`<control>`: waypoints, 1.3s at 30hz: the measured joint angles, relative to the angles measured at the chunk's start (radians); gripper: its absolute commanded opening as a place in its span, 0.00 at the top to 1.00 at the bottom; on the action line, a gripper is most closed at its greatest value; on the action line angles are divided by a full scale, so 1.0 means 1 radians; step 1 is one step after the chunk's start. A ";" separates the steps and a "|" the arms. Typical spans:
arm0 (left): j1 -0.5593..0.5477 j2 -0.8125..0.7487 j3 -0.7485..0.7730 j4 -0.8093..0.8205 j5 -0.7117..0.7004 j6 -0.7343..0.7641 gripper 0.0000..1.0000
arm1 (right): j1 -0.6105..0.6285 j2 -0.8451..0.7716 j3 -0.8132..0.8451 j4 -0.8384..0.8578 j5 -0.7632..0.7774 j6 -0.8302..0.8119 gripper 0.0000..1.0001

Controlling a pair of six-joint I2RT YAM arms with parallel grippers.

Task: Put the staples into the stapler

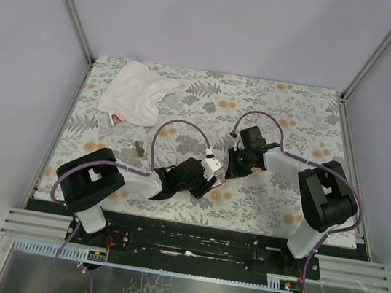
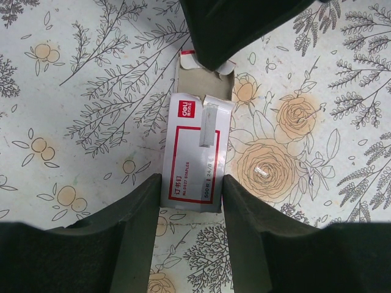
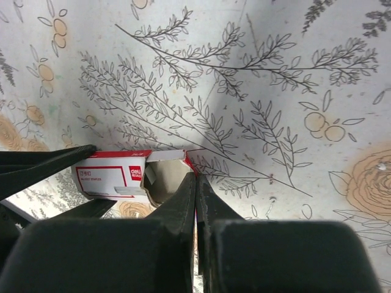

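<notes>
Diffuse overhead light is falling evenly; shadows are lying soft; both wrist views are blurring in the near foreground

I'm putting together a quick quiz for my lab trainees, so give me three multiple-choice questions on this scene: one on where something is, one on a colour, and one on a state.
1. Where on the table does the white cloth lie?
A. far-left corner
B. near-right corner
C. under the right arm

2. What colour is the frame on the staples box label?
A. blue
B. red
C. green

3. How is the box's far end?
A. sealed shut
B. flaps open
C. crushed flat

Answers:
1 A: the top view shows the cloth at the far left.
2 B: the left wrist view shows a red frame.
3 B: the hollow inside shows beside the right gripper.
</notes>
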 measured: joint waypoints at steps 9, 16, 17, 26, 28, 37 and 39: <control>-0.001 0.000 0.000 0.000 -0.003 0.000 0.58 | -0.001 -0.021 0.000 -0.018 0.089 -0.007 1.00; -0.002 0.000 0.000 0.000 -0.006 0.000 0.58 | -0.014 -0.032 0.000 -0.041 0.149 -0.016 1.00; -0.003 0.000 0.000 0.000 -0.008 0.000 0.58 | -0.016 -0.032 0.000 -0.045 0.155 -0.017 1.00; -0.006 0.000 0.000 0.000 -0.023 0.000 0.57 | -0.036 -0.036 0.000 -0.051 0.190 -0.021 1.00; -0.006 0.000 0.000 0.000 -0.027 0.000 0.56 | -0.043 -0.046 0.000 -0.058 0.206 -0.021 1.00; -0.006 -0.015 -0.002 -0.017 -0.068 -0.013 0.19 | -0.101 -0.083 -0.003 -0.077 0.231 -0.021 0.44; -0.006 -0.043 -0.003 -0.037 -0.084 -0.028 0.15 | -0.107 -0.101 -0.004 -0.087 0.232 -0.021 0.32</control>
